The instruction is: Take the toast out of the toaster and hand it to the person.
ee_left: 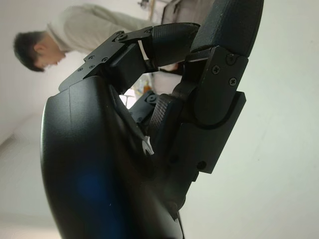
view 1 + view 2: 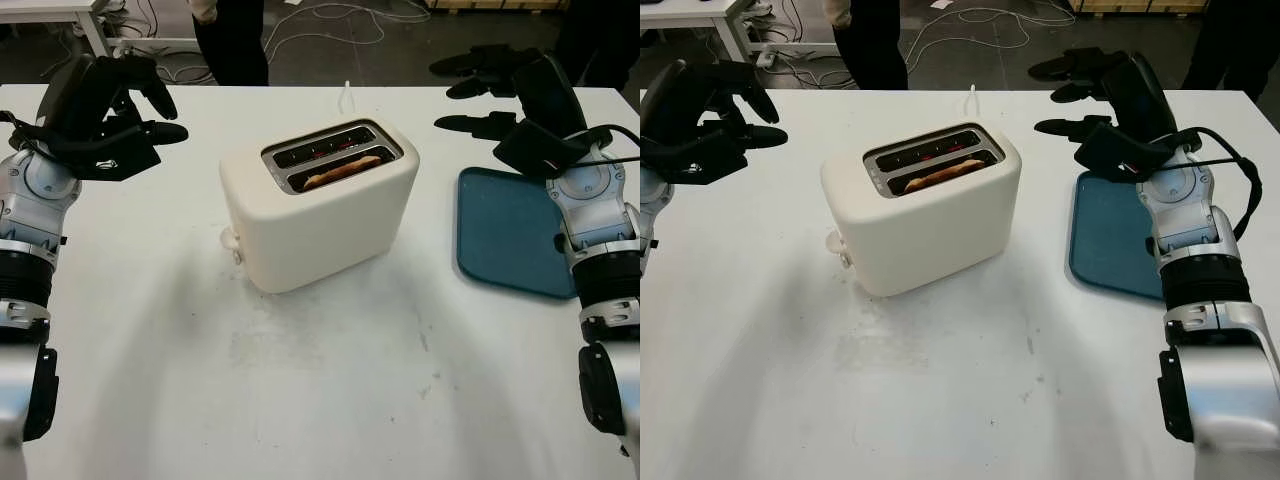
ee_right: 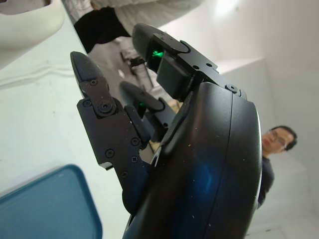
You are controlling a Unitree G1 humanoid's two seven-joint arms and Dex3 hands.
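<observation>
A cream two-slot toaster (image 2: 320, 205) stands in the middle of the white table (image 2: 300, 380). A slice of toast (image 2: 342, 170) sits in its nearer slot, its top edge just below the rim. My left hand (image 2: 120, 115) is raised at the far left of the table, well away from the toaster, nearly closed and holding nothing. My right hand (image 2: 500, 95) hovers at the far right, above the back edge of a blue tray (image 2: 505, 235), open with nothing in it. A person (image 2: 230, 35) in dark trousers stands behind the table's far edge.
The blue tray lies flat to the right of the toaster. A thin white cord (image 2: 347, 98) runs from behind the toaster toward the far edge. Cables lie on the floor beyond the table. A second person (image 3: 274, 144) stands off to the side.
</observation>
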